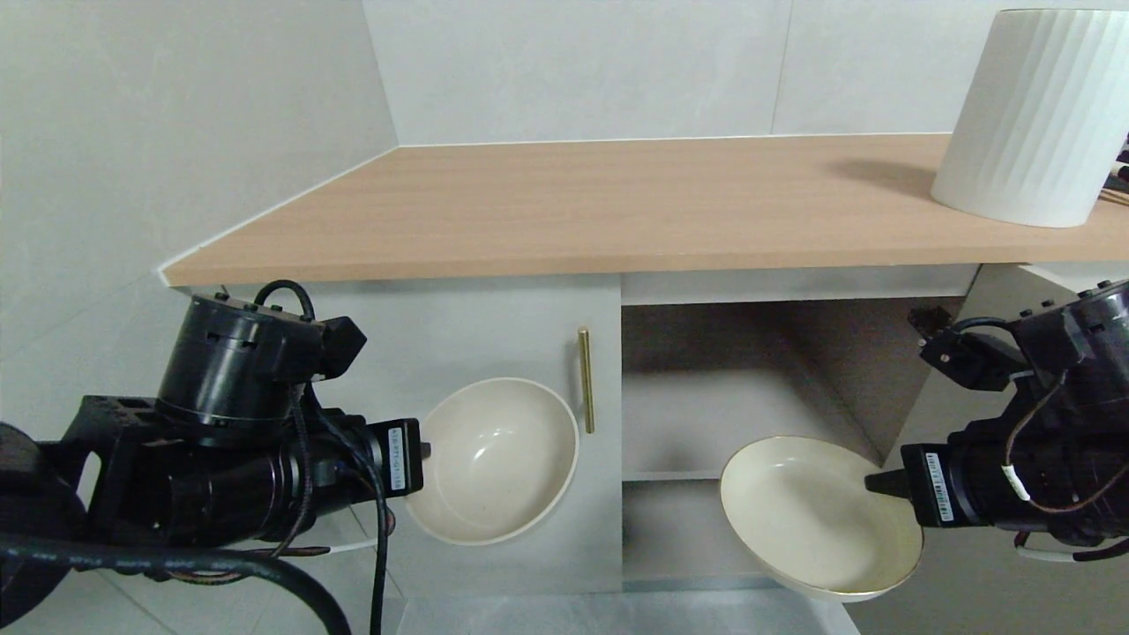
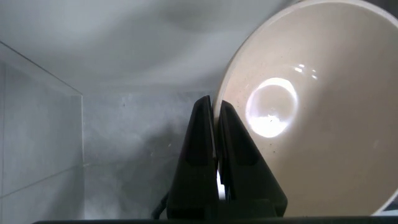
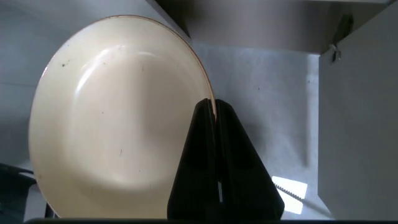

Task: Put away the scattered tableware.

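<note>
Left gripper (image 1: 426, 450) (image 2: 214, 106): fingers pinched almost together, only a sliver of gap, with the rim of a cream bowl (image 1: 494, 463) (image 2: 311, 124) clamped between them. The grip is at the bowl's 9 o'clock edge in the head view. The bowl is held off the floor at about 7 o'clock in the head view. It is tipped on its side so its hollow faces the camera.

Behind the bowl is a closed grey cabinet door (image 1: 459, 335). The door's brass bar handle (image 1: 585, 379) stands upright at the bowl's 1 o'clock, just beside the rim.

Right gripper (image 1: 873, 483) (image 3: 214, 106): fingers likewise nearly shut, nipping the rim of a cream deep plate (image 1: 811, 520) (image 3: 112, 118) with a thin dark edge line. The grip is at the plate's 3 o'clock edge in the head view. The plate hangs tilted at 5 o'clock in the head view, with its inner face up and toward the camera. It is in front of the open cabinet compartment (image 1: 732, 379) and overlaps the line of the inner shelf (image 1: 670, 474).

Bowl and plate are well apart, one to each arm.

A wooden countertop (image 1: 617, 203) runs above the cabinet. A white ribbed container (image 1: 1032, 115) stands on it at 2 o'clock.
</note>
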Motion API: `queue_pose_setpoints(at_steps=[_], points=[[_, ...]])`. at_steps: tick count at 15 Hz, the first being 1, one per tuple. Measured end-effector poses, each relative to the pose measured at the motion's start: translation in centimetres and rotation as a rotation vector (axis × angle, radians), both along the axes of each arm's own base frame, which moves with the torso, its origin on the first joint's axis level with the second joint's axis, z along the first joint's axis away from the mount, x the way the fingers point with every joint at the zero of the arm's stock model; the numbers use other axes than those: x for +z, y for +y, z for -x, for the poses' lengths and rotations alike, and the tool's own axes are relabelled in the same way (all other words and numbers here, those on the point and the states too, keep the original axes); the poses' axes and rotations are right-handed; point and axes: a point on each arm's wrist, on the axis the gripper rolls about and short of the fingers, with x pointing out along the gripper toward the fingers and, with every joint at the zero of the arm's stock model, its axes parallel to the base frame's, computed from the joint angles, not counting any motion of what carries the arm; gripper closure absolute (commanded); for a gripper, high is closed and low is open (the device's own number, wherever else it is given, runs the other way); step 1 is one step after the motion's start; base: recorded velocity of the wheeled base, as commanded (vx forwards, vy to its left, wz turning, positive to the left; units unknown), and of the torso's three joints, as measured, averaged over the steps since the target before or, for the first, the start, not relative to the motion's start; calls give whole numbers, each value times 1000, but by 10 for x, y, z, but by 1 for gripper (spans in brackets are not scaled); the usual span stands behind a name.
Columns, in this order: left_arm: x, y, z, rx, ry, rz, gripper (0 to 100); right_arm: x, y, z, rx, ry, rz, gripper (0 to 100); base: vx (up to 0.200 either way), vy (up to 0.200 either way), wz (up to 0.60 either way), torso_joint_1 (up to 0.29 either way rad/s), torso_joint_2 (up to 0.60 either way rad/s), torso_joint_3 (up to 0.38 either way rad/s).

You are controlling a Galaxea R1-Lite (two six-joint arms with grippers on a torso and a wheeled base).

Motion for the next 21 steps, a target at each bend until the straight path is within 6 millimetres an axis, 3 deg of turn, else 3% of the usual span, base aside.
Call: queue_pose_setpoints(at_steps=[6, 10, 14, 21], points=[[0, -6, 3, -26, 1, 0, 100, -16, 12, -25, -9, -3, 6, 100, 0, 0, 0, 0, 0, 0], [-3, -8, 6, -43, 10, -6, 100, -52, 27, -59, -33, 26, 23, 100, 0, 0, 0, 0, 0, 0], [-4, -9, 6, -45, 15, -9, 100, -103, 37, -100, -156, -1, -1, 100, 0, 0, 0, 0, 0, 0], [-8, -11, 4, -46, 27, -18, 100, -174, 32, -144, -297, -100, 5, 100, 0, 0, 0, 0, 0, 0]])
